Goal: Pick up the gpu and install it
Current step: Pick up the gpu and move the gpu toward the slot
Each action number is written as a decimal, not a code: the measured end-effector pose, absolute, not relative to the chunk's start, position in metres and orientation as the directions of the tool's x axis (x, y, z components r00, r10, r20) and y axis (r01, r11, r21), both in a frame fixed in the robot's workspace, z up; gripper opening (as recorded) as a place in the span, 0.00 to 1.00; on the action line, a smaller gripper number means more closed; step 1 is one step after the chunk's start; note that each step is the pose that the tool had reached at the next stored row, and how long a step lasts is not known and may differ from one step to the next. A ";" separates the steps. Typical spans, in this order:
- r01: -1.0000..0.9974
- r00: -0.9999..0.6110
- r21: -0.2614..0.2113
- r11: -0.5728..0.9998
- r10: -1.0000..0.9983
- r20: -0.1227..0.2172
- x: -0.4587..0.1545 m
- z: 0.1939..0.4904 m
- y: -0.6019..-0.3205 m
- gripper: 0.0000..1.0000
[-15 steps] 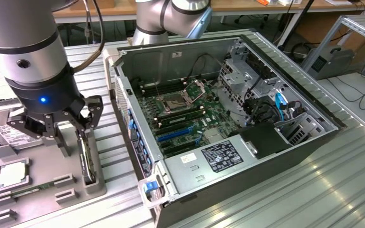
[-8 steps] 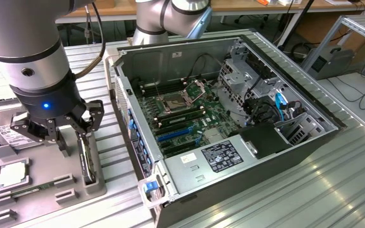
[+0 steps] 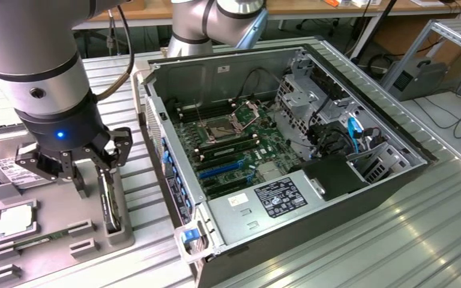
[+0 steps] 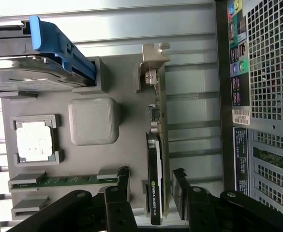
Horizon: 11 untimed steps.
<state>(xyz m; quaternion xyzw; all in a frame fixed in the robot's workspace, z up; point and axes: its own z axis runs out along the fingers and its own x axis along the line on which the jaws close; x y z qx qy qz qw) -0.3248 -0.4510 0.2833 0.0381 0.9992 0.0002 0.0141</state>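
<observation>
the pick-up step is under way and nothing of the install is showing yet: the gpu [image 4: 156, 145] is standing on its long edge in a slot of the grey holder tray [image 4: 126, 125], its silver bracket at the far end from the tool and its black fan side facing the memory stick [image 4: 64, 180]. the tool [image 4: 153, 193] is hanging open over the card's near end, one of its fingers [image 4: 180, 191] sitting just beside one face and the other standing a little further off the opposite face, so the card is lying between them without being gripped. in the exterior view the tool [image 3: 94, 177] is hovering low over the gpu [image 3: 112, 207] at the exterior view's left, on the table [image 3: 374, 240], well apart from the open computer case [image 3: 295, 150] whose motherboard [image 3: 230, 144] is lying exposed. as a judgement, the grasp is calling for the jaws to be centred on the thin card and low enough to catch its board rather than only the fan shroud — an uneven squeeze could be tilting it in its slot. the arm is reaching down nearly upright, its wrist pointing straight at the tray. the hard drive [image 4: 39, 72] in its blue carrier and the processor [image 4: 35, 140] are resting in their own pockets, clear of the fingers
</observation>
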 end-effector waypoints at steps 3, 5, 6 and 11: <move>0.076 -0.997 0.001 0.997 0.076 -0.028 -0.325 0.277 -0.451 0.48; 0.076 -0.997 0.001 0.997 0.076 -0.028 -0.325 0.273 -0.451 0.48; 0.076 -0.997 0.001 0.997 0.076 -0.028 -0.324 0.272 -0.451 0.48; 0.076 -0.997 0.000 0.997 0.076 -0.028 -0.321 0.270 -0.451 0.48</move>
